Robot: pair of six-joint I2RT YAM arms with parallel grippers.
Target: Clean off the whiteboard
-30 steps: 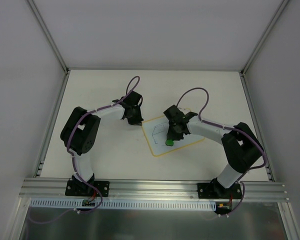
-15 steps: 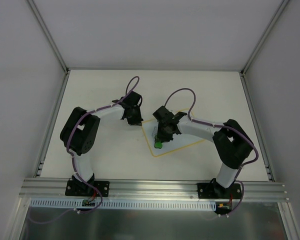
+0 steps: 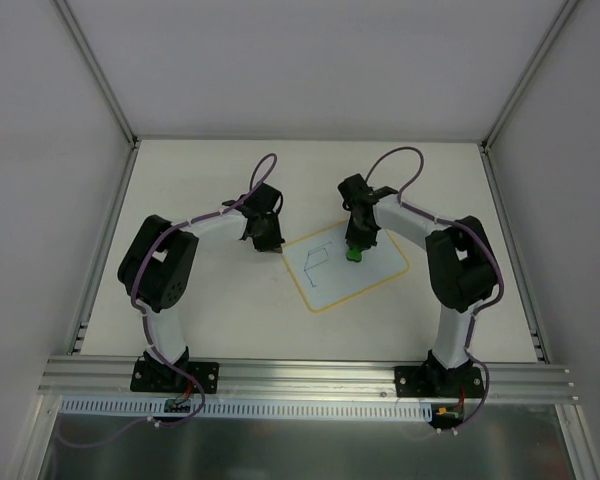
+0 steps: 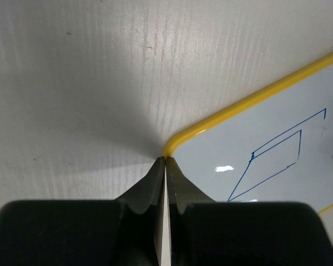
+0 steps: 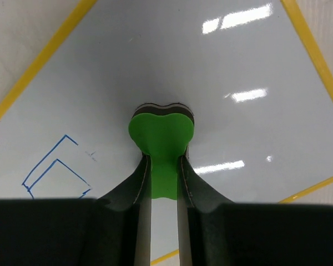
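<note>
The whiteboard (image 3: pixel 352 282) lies tilted on the table, white with a yellow border, and a blue line drawing (image 3: pixel 318 258) marks its left part. My right gripper (image 3: pixel 353 250) is shut on a green eraser (image 5: pixel 161 132), which presses flat on the board (image 5: pixel 172 66) right of the blue lines (image 5: pixel 55 166). My left gripper (image 4: pixel 165 159) is shut and holds nothing. Its tips rest against the board's rounded yellow corner (image 4: pixel 180 138), at the board's left corner (image 3: pixel 283 249) in the top view.
White walls and aluminium posts (image 3: pixel 98 75) enclose the table on three sides. A metal rail (image 3: pixel 300 375) carrying both arm bases runs along the near edge. Purple cables (image 3: pixel 395 160) loop above each wrist.
My right gripper has swept the eraser from the board's lower left, over the drawing, up to about its middle. The left arm has stayed at the corner.
</note>
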